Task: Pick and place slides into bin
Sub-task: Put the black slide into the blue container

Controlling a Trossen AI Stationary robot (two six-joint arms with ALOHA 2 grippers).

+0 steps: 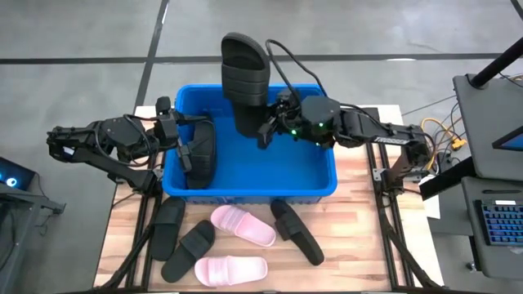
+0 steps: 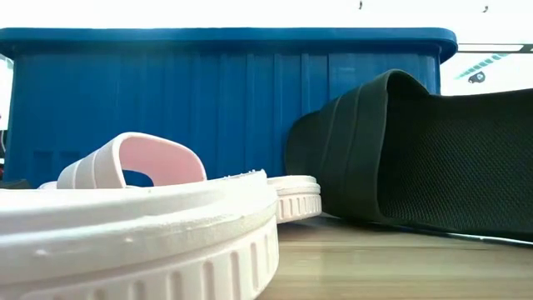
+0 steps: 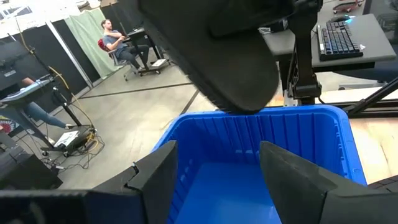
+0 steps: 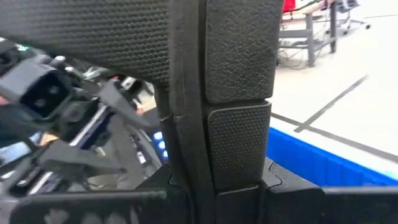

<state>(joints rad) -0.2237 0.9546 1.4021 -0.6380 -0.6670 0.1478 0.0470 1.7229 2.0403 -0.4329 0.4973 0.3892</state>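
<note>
On the near strip of worktop [image 1: 359, 237] five slides wait in front of the bin [image 1: 327, 184]: a pink slide [image 1: 231, 269] nearest the edge, a second pink slide [image 1: 243, 224] behind it, and three black ones, one [image 1: 297, 232] angled to the right and two [image 1: 186, 251] to the left. Inside the bin, against its left wall, a black slide [image 1: 202, 152] lies with the left hand [image 1: 184, 151] on it, its fingers spread; whether they grip it cannot be told. Farther back, the right hand [image 1: 265, 131] is closed on a black slide [image 1: 243, 82], held over the bin's far rim with its long axis running across the arm, front to back. The drop turns on this: much of that slide overhangs the rim, so it lies beyond the open bin. The low view is mostly blocked by slides, and the right wrist view by the held one.
</note>
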